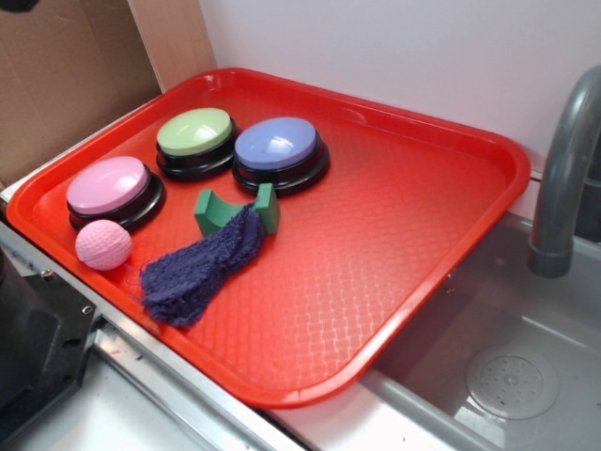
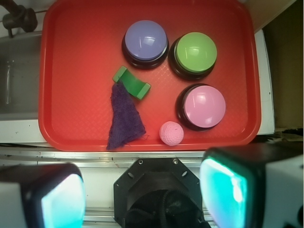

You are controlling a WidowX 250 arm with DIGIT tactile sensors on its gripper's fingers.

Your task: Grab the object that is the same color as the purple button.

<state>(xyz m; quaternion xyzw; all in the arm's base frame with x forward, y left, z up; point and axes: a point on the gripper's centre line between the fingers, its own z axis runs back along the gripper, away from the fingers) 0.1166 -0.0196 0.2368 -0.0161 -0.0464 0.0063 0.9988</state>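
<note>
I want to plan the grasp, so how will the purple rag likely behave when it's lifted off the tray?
The purple rag lies flat and frayed, so it will probably droop limply from the pinch point. One end touches the green arched block and might nudge it. The fuzzy weave should grip well, unlike the glossy purple button. The gripper hangs open, clear of the tray.

A red tray [image 1: 432,235] with a textured bottom sits on the counter [image 1: 150,413], and a grey sink [image 1: 507,376] with a curved grey faucet [image 1: 563,178] lies beside one of the tray's edges. On the tray, a green-domed button [image 1: 194,133] on a black base stands near the far corner by the cardboard [image 1: 56,75]. A pink-domed button [image 1: 109,186] stands along the same edge, closer to the counter's front. A pink ball [image 1: 103,244] lies just beside it. A green arched block [image 1: 235,209] lies near the two buttons.
</note>
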